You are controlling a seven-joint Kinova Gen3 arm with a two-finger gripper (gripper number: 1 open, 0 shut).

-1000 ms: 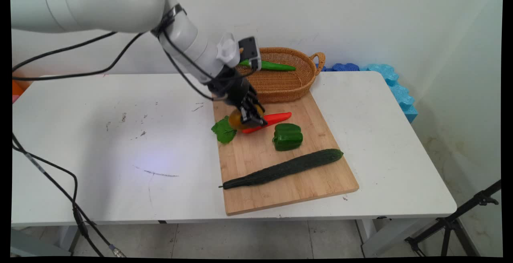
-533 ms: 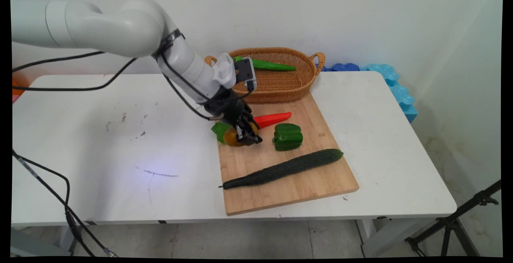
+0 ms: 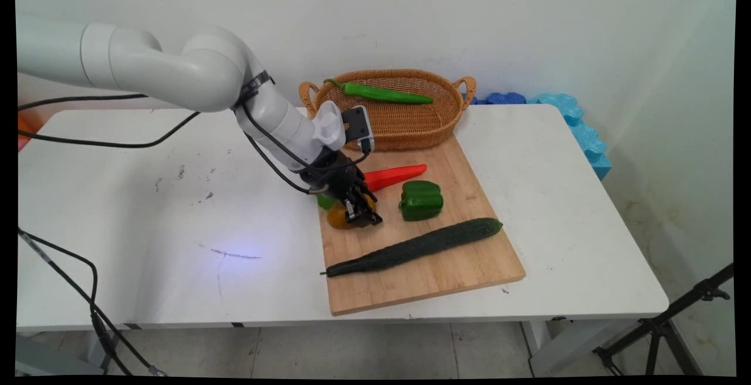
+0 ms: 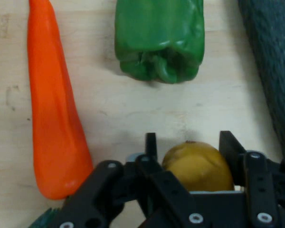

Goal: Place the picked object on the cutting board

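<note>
White bench carries a wooden board. Gripper at the board's left edge, fingers pinching a yellow-orange fruit. Carrot, green pepper and cucumber lie nearby; basket at the board's far edge.

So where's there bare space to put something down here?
The table left of the board is bare, as is the strip to its right. On the board, the near edge below the cucumber and the patch right of the green pepper are free. Around the gripper, carrot and green pepper it's crowded.
</note>
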